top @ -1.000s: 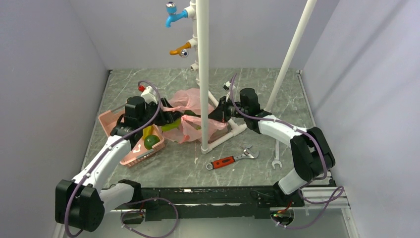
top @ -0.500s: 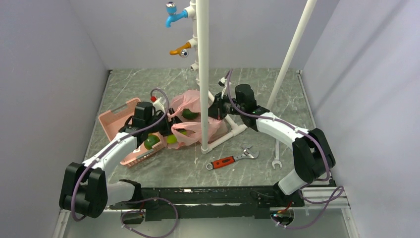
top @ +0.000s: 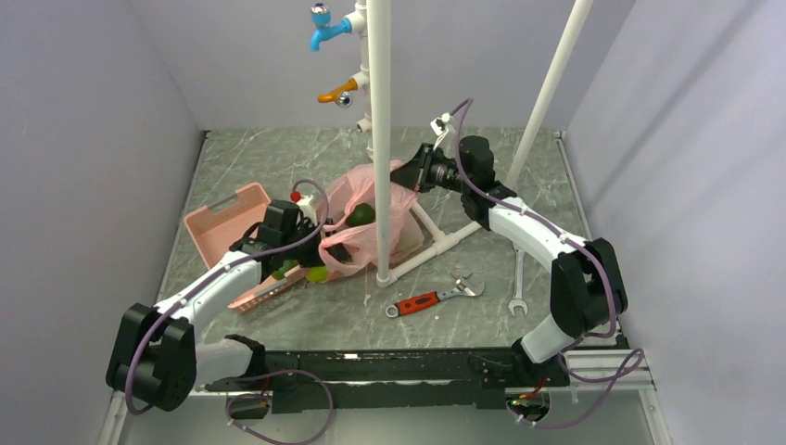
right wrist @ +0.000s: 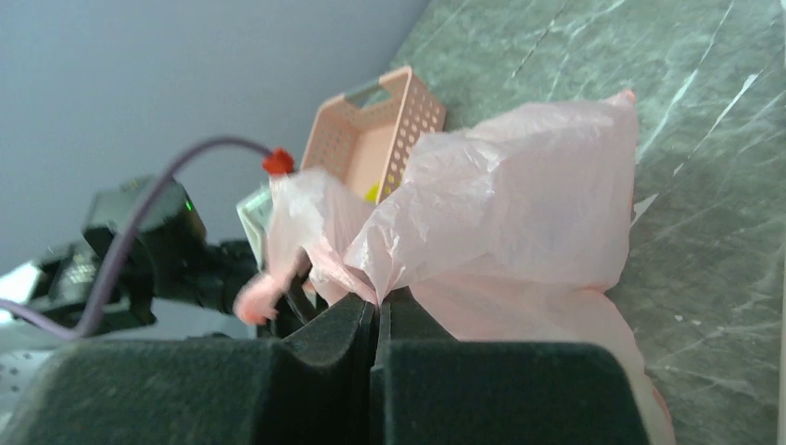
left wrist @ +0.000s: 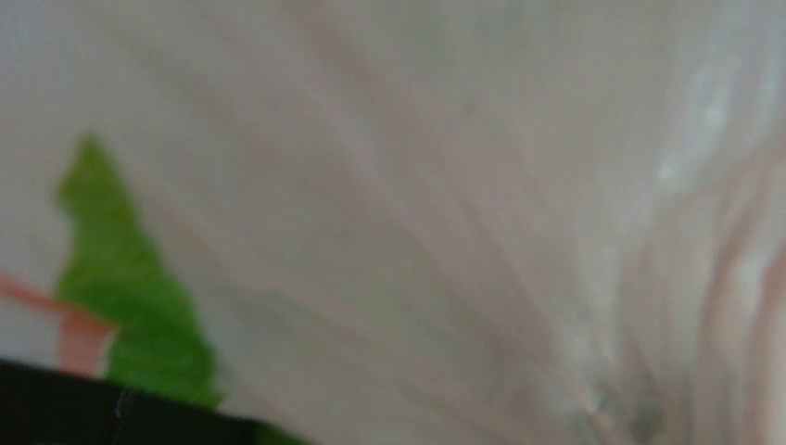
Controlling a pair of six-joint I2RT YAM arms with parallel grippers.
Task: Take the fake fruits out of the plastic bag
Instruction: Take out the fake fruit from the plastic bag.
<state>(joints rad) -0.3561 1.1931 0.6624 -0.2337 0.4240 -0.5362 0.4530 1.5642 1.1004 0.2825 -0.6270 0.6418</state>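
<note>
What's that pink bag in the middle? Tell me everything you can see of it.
The plastic bag is thin, crinkled, translucent pink film, slumped on the grey marbled table by the upright white pole. The right gripper is shut on a fold of its upper edge, holding that part up. The left gripper is pushed close against its other side, near the pink basket. A green fake fruit shows through the film.

Overhead view from behind; both wrist views close on plastic bag (top: 345, 250)
</note>
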